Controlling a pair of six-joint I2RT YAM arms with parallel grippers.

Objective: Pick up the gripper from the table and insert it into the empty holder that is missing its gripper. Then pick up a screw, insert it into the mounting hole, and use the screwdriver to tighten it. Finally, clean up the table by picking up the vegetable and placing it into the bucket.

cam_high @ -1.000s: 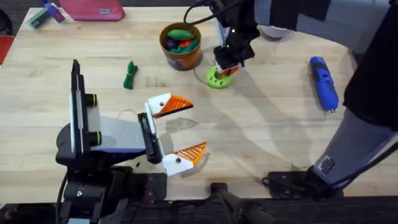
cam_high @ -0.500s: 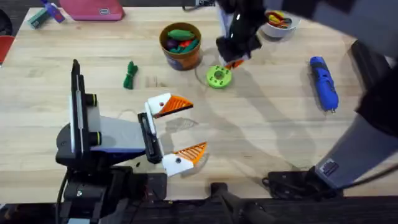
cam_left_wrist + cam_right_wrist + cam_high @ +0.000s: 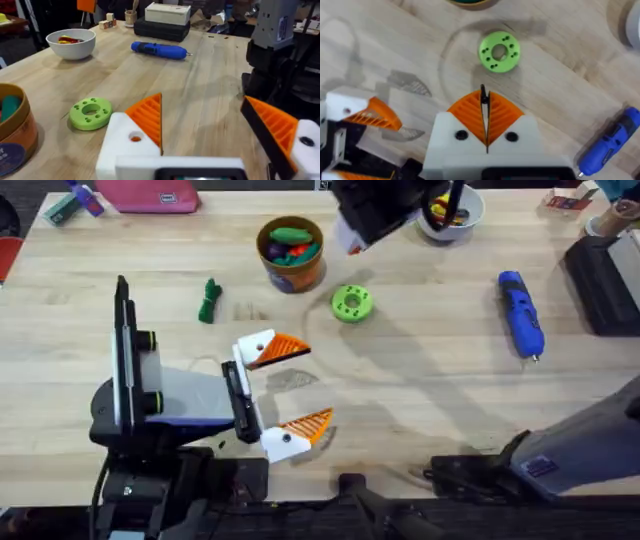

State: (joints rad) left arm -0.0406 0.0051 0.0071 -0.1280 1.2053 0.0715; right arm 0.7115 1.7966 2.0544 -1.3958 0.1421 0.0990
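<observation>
Left claw lies low on the desk, wide open and holding nothing. Each finger carries an orange pad seated in its white holder block, so the insert looks done.

The mounting hole on that block shows orange through it, so I judge it has no screw yet.

Right claw hangs high over the green disc, pads nearly closed, with a narrow gap between them. There's a thin dark sliver at the tip; can't tell if that's a screw or just the pad edges.

If it's a screw:
- Come down square to the block face.
- Line up on the hole before pushing.
- Don't release until it stands on its own.

Screwdriver lies well apart on the right side. Vegetable is on the desk near the bucket, not in it.
</observation>
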